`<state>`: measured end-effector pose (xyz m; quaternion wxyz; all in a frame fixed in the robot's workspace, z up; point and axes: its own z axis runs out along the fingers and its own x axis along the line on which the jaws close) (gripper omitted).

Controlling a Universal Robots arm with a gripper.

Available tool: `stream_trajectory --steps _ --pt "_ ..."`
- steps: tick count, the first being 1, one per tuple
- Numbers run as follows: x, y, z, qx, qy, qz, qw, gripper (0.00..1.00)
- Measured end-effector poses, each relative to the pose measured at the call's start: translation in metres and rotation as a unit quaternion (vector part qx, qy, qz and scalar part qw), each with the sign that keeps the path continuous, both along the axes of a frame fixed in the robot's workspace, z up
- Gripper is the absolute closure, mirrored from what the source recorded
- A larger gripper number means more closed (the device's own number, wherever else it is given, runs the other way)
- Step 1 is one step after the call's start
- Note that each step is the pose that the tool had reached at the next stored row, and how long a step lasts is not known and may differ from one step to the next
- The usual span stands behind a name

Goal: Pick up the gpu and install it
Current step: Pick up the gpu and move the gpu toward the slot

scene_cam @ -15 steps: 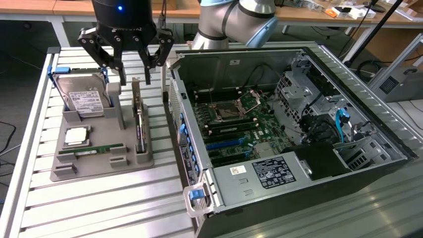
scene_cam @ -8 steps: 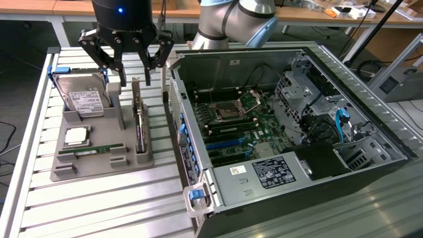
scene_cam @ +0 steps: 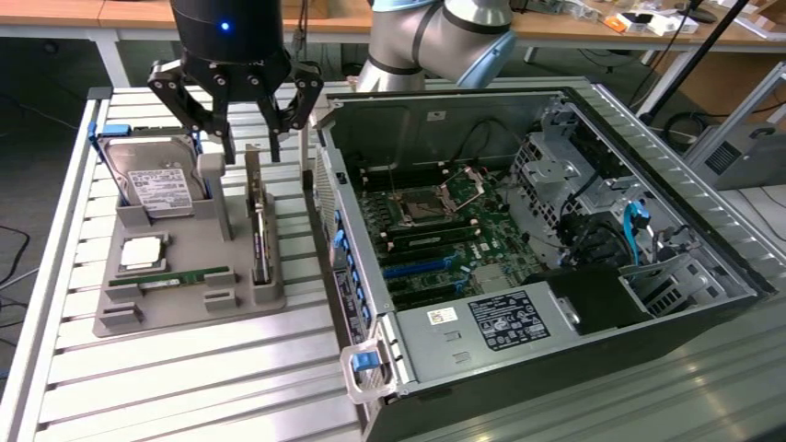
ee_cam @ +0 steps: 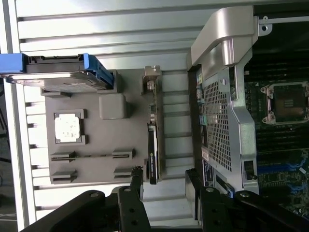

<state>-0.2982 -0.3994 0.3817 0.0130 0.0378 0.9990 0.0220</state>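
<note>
Claw [scene_cam: 246, 138] part open, empty, poised over gpu [scene_cam: 258, 221] standing on edge in tray [scene_cam: 184, 304]. Pick-up step, I judge; grip calls for squaring astride its thin edge.

Close beside gpu [ee_cam: 152, 150]: case wall [ee_cam: 219, 130]

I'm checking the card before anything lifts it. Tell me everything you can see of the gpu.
The gpu is a thin flat card standing on its long edge in a slot of the grey holder tray, between the hard drive and the computer case. Its side looks dark, with a brownish-green board, and a silver metal bracket caps one end. Only the tray touches it; the open gripper hovers just above, not gripping it.
</note>
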Motion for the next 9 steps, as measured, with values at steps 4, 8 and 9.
stream_trajectory --steps 4,8,9 --pt "0.0 0.0 -0.002 0.0008 0.0 0.0 1.0 0.52" --pt "0.0 -0.0003 -0.0067 0.0044 0.0 0.0 1.0 0.52" --pt "0.0 -0.0004 -0.0074 0.005 0.0 0.0 1.0 0.52"
